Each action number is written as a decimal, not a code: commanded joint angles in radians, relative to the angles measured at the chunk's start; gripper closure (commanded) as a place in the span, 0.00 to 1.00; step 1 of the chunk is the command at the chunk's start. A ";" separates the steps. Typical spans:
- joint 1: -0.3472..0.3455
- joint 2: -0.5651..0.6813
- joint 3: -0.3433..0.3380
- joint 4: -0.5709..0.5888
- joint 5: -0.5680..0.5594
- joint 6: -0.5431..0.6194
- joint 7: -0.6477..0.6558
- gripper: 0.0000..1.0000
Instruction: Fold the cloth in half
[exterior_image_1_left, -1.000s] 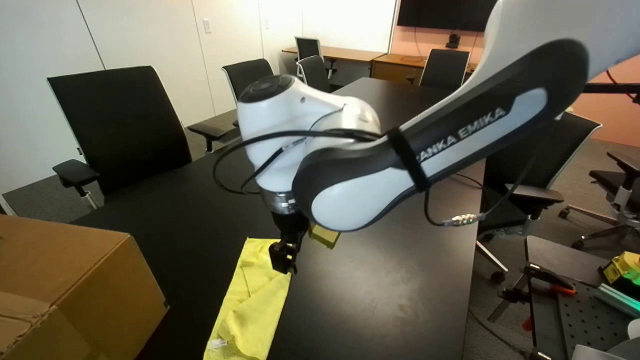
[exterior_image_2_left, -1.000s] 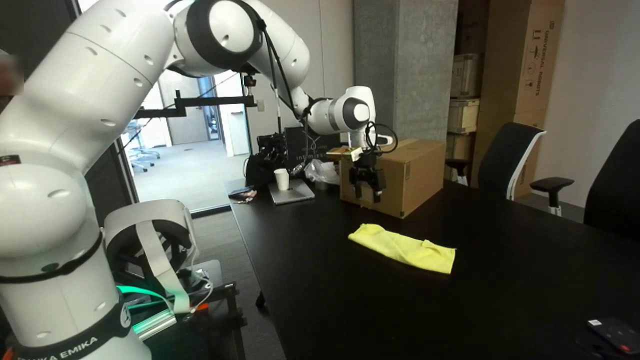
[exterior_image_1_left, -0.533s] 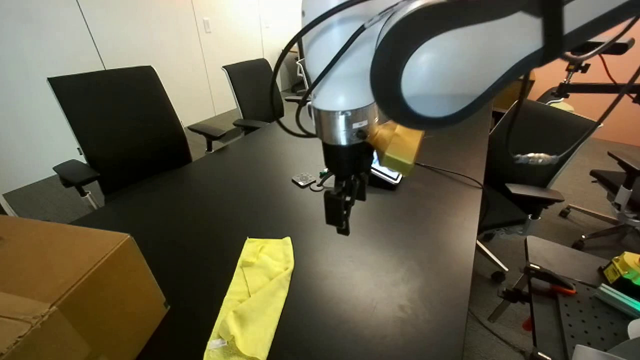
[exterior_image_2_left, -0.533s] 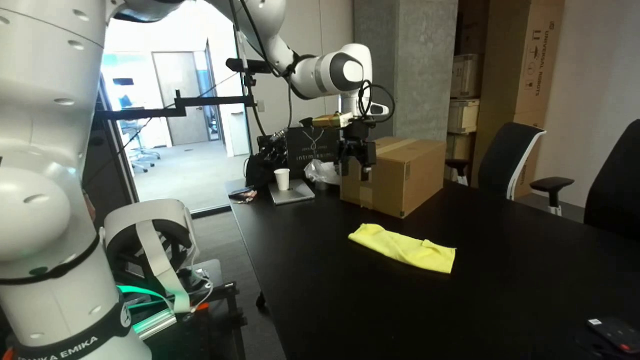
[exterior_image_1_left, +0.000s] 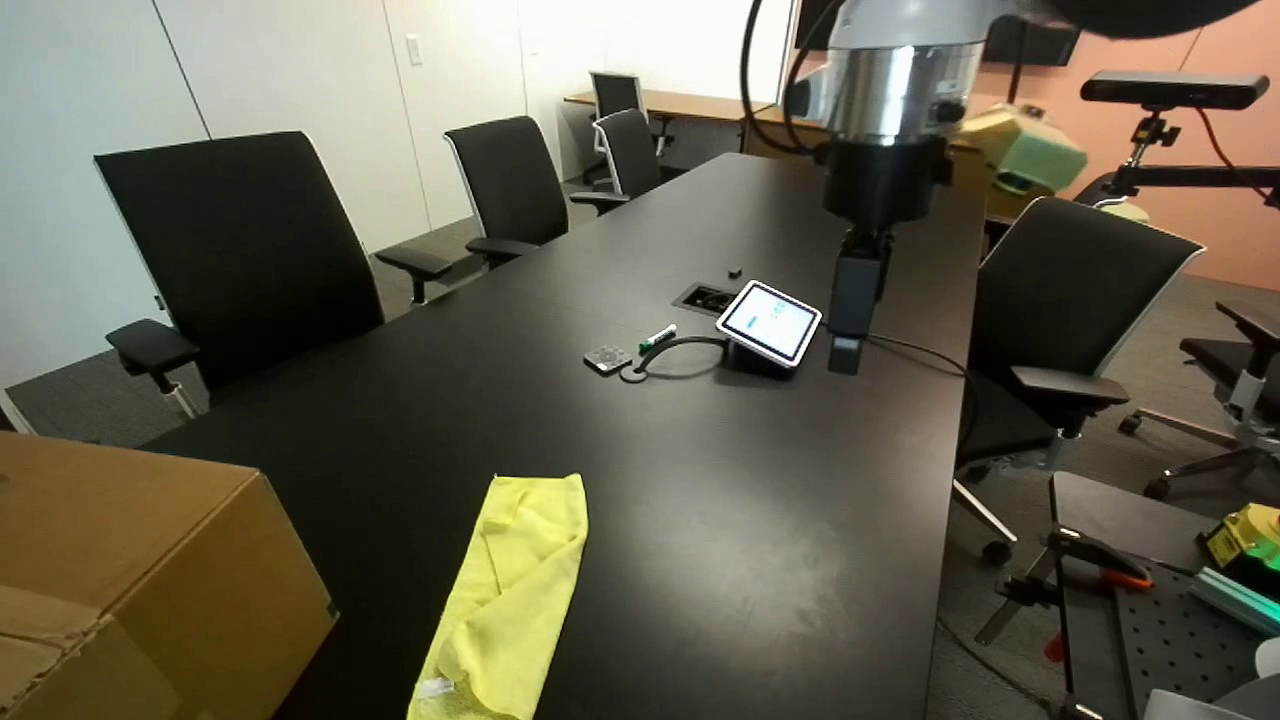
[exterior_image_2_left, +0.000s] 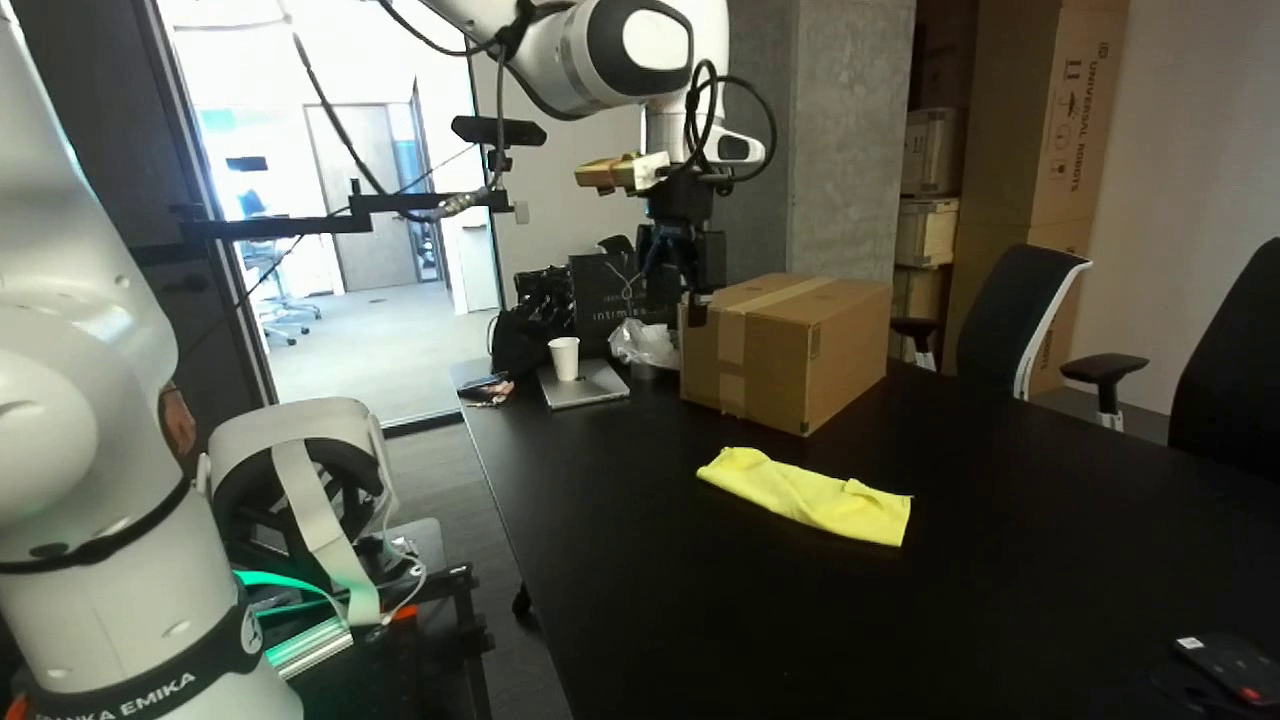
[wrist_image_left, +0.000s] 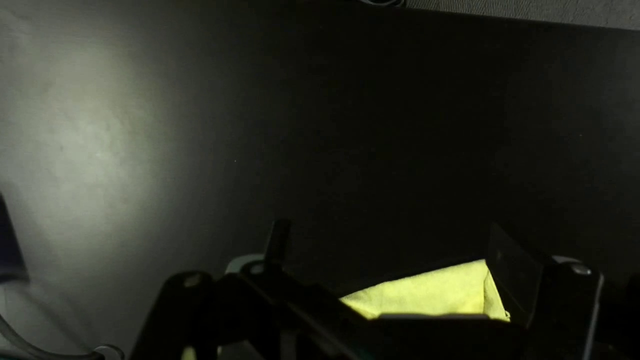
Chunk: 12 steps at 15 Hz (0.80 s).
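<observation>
The yellow cloth (exterior_image_1_left: 515, 580) lies as a long, narrow, creased strip on the black table (exterior_image_1_left: 760, 560), with a small white label near its close end. It also shows in an exterior view (exterior_image_2_left: 815, 498) beside the box, and its part shows between the fingers in the wrist view (wrist_image_left: 432, 292), the rest hidden by the gripper. My gripper (exterior_image_1_left: 846, 350) hangs well above the table, away from the cloth and touching nothing. It also shows in an exterior view (exterior_image_2_left: 680, 298), in front of the box's corner. In the wrist view the gripper (wrist_image_left: 387, 240) has its fingers wide apart with nothing between them.
A cardboard box (exterior_image_1_left: 220, 560) stands beside the cloth. A tablet on a stand (exterior_image_1_left: 770, 323), a marker (exterior_image_1_left: 657, 338) and a small square object (exterior_image_1_left: 607, 360) lie farther along the table. A laptop (exterior_image_2_left: 590, 387), a paper cup (exterior_image_2_left: 564, 358) and a plastic bag (exterior_image_2_left: 643, 345) are near the box.
My gripper has risen and moved away from the cloth, from above its end to high over the table near the tablet. The cloth has stayed in place.
</observation>
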 joint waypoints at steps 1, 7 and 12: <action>-0.051 -0.251 -0.022 -0.198 0.046 0.032 -0.132 0.00; -0.072 -0.445 -0.116 -0.354 0.038 0.208 -0.368 0.00; -0.076 -0.425 -0.113 -0.334 0.020 0.170 -0.344 0.00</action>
